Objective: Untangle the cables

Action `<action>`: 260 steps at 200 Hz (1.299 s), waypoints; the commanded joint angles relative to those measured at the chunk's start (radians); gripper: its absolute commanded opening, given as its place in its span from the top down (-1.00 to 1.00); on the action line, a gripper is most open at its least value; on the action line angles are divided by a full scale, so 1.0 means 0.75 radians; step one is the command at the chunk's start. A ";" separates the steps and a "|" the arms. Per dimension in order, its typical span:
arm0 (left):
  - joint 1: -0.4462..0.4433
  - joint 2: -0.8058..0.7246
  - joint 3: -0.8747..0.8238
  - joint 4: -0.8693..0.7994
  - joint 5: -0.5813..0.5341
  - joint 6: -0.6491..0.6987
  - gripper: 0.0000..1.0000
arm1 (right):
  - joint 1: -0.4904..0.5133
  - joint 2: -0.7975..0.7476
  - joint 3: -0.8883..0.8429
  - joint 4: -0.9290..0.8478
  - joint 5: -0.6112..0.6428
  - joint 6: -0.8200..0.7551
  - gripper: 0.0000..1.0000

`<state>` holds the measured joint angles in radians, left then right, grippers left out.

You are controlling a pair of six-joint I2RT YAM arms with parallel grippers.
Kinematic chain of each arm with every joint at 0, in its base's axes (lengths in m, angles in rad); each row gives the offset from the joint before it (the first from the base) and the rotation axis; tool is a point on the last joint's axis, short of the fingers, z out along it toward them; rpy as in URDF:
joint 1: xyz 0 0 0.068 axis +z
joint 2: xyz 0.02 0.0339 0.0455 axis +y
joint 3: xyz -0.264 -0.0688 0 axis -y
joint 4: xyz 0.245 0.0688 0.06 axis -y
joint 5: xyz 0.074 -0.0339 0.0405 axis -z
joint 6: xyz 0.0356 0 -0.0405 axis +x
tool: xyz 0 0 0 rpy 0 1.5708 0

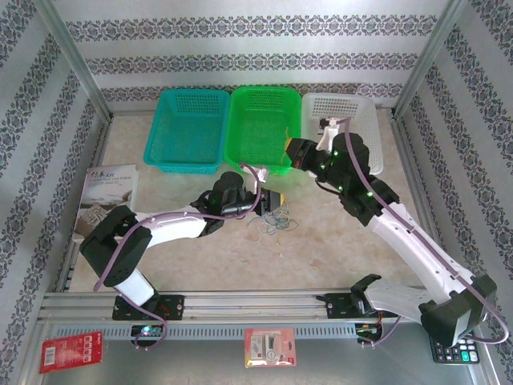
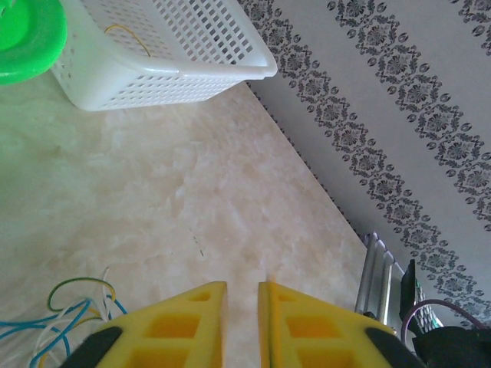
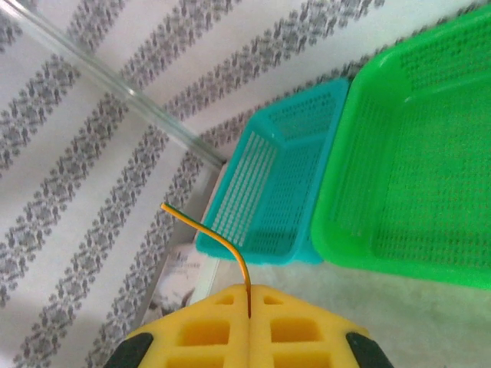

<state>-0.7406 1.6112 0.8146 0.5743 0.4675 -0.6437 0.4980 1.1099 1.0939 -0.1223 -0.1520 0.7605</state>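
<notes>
Right wrist view: your right gripper (image 3: 249, 290) is squeezed tight on one yellowish-tan cable (image 3: 222, 238) by the green basket (image 3: 334, 207), likely to keep it out of the tangle. Your left gripper (image 2: 242, 287), fingers a little apart and empty, sits beside the tangled cables (image 2: 69, 314)

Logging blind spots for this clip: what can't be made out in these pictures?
Top view: strands in the cable pile too small to trace.
Left wrist view: the cable pile runs off the bottom-left edge.
Right wrist view: lower end of the yellow wire hidden between fingers of the right gripper.
</notes>
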 commanded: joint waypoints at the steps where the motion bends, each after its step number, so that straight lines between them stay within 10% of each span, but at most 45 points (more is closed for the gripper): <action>1: -0.021 -0.066 -0.037 0.073 0.008 -0.006 0.72 | -0.075 0.014 0.057 0.034 -0.022 0.007 1.00; 97: -0.021 -0.168 -0.076 0.022 -0.051 0.014 0.74 | -0.463 0.108 0.100 0.020 0.153 -0.107 1.00; 231: -0.019 -0.407 -0.099 -0.336 -0.341 0.087 -0.34 | -0.598 0.769 0.428 -0.169 0.297 -0.332 1.00; 260: -0.017 -0.452 -0.098 -0.440 -0.400 0.086 -0.45 | -0.607 0.833 0.482 -0.234 0.198 -0.357 0.06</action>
<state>-0.7406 1.3106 0.7441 0.3511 0.2359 -0.6014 0.0544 1.7161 1.3911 -0.2363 0.0589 0.5377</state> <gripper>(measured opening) 0.700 0.316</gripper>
